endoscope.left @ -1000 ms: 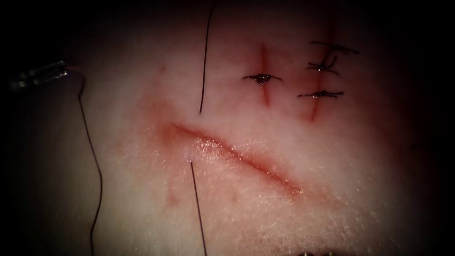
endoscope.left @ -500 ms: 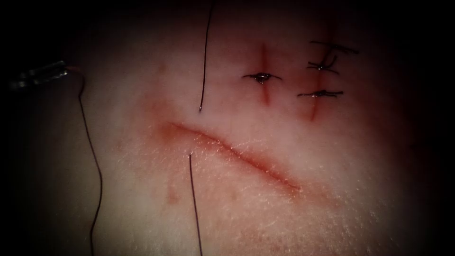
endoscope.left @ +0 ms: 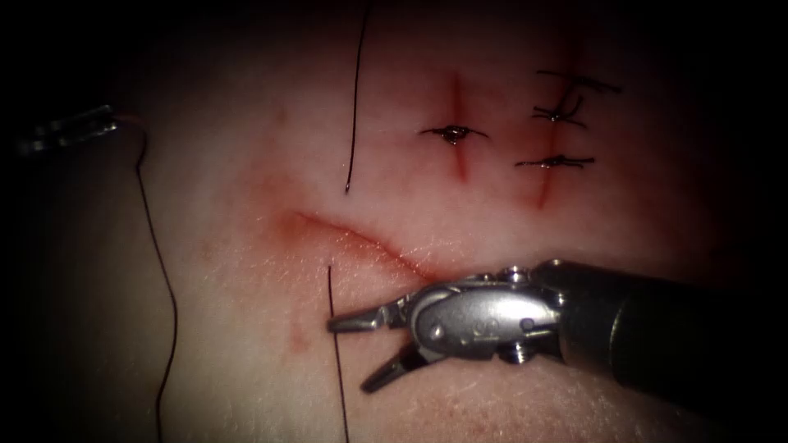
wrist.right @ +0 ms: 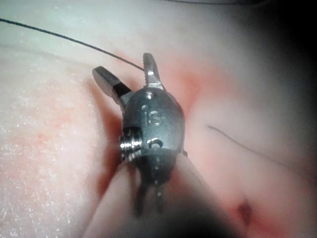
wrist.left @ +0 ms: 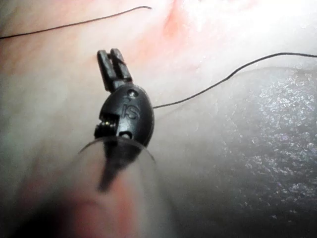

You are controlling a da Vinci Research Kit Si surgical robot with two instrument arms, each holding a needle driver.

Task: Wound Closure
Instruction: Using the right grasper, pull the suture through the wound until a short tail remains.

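The right tool point(endoscope.left: 357, 349), jaws apart and holding nothing, lies across the cut point(endoscope.left: 353, 238) in the tissue point(endoscope.left: 246, 344), its upper jaw tip touching the thread point(endoscope.left: 335, 344) just below the cut; the left tool point(wrist.left: 114, 62), jaws nearly together, holds the thread.

2 short stitched cuts point(endoscope.left: 460, 131), possibly 4 knots point(endoscope.left: 555, 162)

Tissue point(endoscope.left: 246, 344): pale pink. Cut point(endoscope.left: 361, 242): red. Thread point(endoscope.left: 355, 98): black. Right tool point(endoscope.left: 361, 349): silver-grey metal.
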